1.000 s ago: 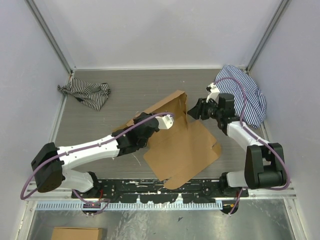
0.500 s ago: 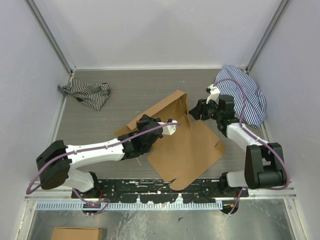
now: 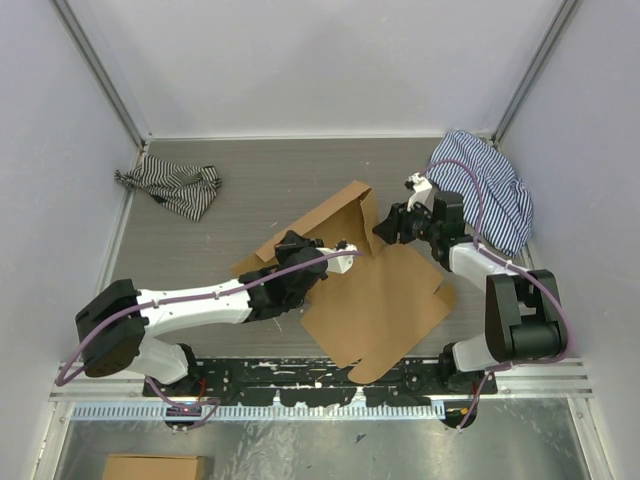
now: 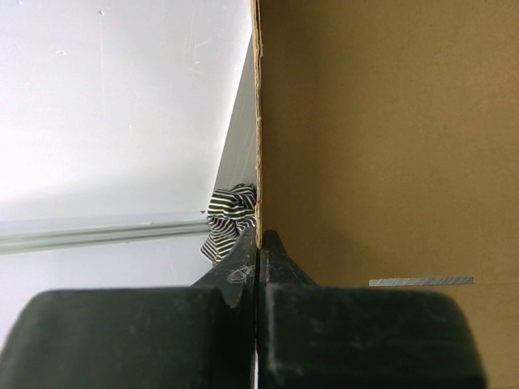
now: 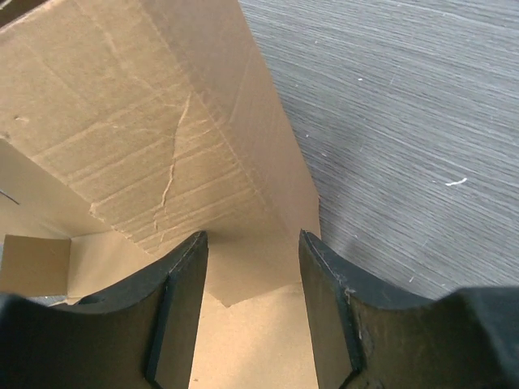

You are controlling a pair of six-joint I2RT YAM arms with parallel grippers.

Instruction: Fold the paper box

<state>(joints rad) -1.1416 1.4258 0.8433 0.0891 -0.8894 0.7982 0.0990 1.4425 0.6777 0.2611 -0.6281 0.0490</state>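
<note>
At the far left, near the back corner of the grey table (image 3: 260,190), a crumpled black-and-white striped cloth (image 3: 172,187) lies well apart from everything else. The left arm reaches diagonally from its base toward the middle. Its wrist view shows the left gripper (image 4: 258,235) with its fingers (image 4: 235,271) clenched flat against each other. The tips meet the bare edge of an upright cardboard panel right at their seam, but whether a sliver of card is nipped there cannot be told.

The paper box (image 3: 385,305) sits at the centre of the table, slightly toward the right. It is a plain brown die-cut sheet, mostly lying flat, with its near corner reaching the front rail. One panel at its far side stands up at a tilt, and this is the part both arms meet.

The right gripper (image 3: 380,228) comes at that raised panel from the right side. In its wrist view the fingers (image 5: 182,308) stand parted (a clear gap on both sides), with the panel's creased lower corner between them and neither pad pressing it.

Furthest right, a blue-and-white striped cloth (image 3: 490,190) is bunched against the wall behind the right arm.
</note>
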